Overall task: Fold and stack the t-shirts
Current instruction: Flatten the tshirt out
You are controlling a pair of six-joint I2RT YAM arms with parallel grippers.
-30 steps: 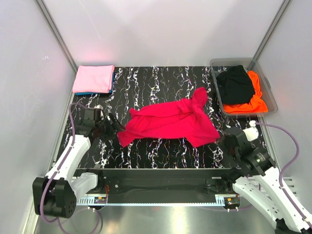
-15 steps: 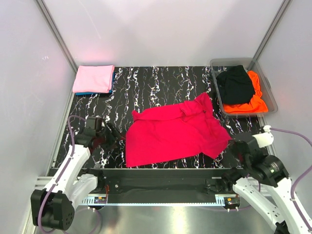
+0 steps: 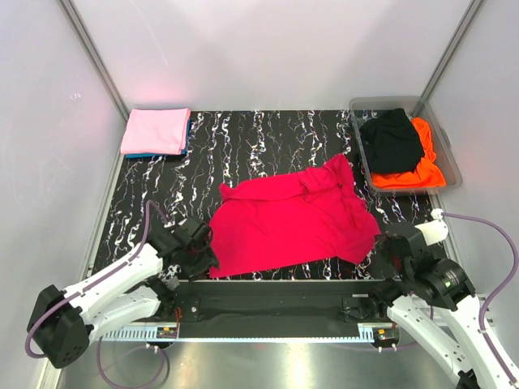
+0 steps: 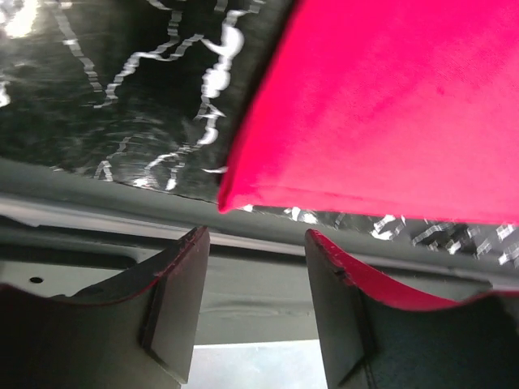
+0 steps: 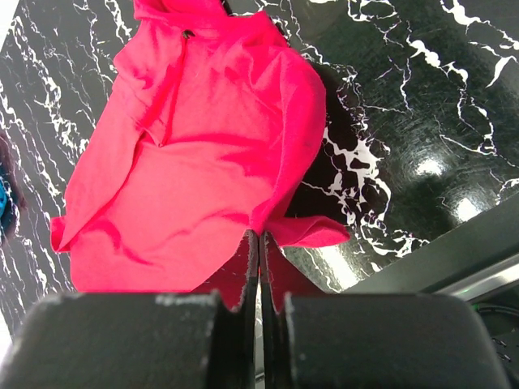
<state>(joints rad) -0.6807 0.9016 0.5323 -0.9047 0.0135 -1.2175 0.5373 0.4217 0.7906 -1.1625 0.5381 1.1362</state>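
The crimson-red t-shirt (image 3: pixel 288 219) lies spread on the black marbled table, partly rumpled at its far right. My right gripper (image 3: pixel 381 245) is shut on the shirt's near right corner (image 5: pixel 280 223). My left gripper (image 3: pixel 207 255) is open and empty just off the shirt's near left corner (image 4: pixel 235 194), over the table's front edge. A folded light pink t-shirt (image 3: pixel 156 130) lies on a blue one (image 3: pixel 146 155) at the far left. A black t-shirt (image 3: pixel 392 139) and a bright orange t-shirt (image 3: pixel 423 168) sit in the bin.
A clear plastic bin (image 3: pixel 357 104) stands at the far right corner. White walls enclose the table on three sides. The metal front rail (image 3: pixel 259 296) runs along the near edge between the arm bases.
The red shirt was pulled toward the near edge and spread flatter. My left gripper has let go of the near left corner and moved down toward the front edge. My right gripper keeps its grip.
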